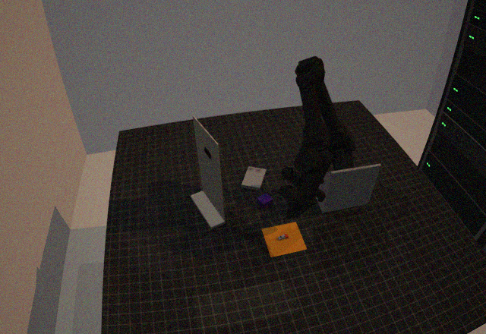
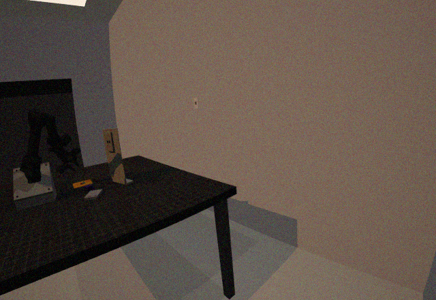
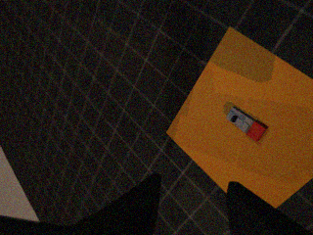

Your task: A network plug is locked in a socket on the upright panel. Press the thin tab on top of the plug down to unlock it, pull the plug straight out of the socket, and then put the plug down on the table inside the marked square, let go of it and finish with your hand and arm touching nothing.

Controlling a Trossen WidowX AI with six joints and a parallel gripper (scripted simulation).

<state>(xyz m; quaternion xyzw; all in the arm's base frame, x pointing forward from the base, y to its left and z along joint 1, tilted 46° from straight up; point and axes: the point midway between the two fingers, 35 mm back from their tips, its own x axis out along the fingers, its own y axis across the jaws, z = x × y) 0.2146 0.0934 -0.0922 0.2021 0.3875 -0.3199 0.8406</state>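
Network plug (image 1: 282, 237) (image 3: 248, 121), grey with a red end, is seen lying inside the orange square (image 1: 290, 247) (image 3: 205, 113), right of centre in the wrist view; the hand (image 1: 288, 205) (image 2: 75, 159) (image 3: 194, 186) is released, its fingers parted. Probably light and stiff, it would be best gripped across its long sides.

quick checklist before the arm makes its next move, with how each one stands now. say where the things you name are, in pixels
1. Red and grey plug (image 1: 282, 237) (image 3: 246, 124) out of the upright panel: ok
2. Plug wholly inside the flat orange square (image 1: 288, 246) (image 3: 201, 117): ok
3. Black gripper (image 3: 194, 186) open, nothing between its fingers: ok
4. Gripper apart from the plug: ok
5. Rest of the arm (image 1: 311, 126) (image 2: 34, 142) touching nothing: cannot tell, dark around the purple block (image 1: 264, 200)
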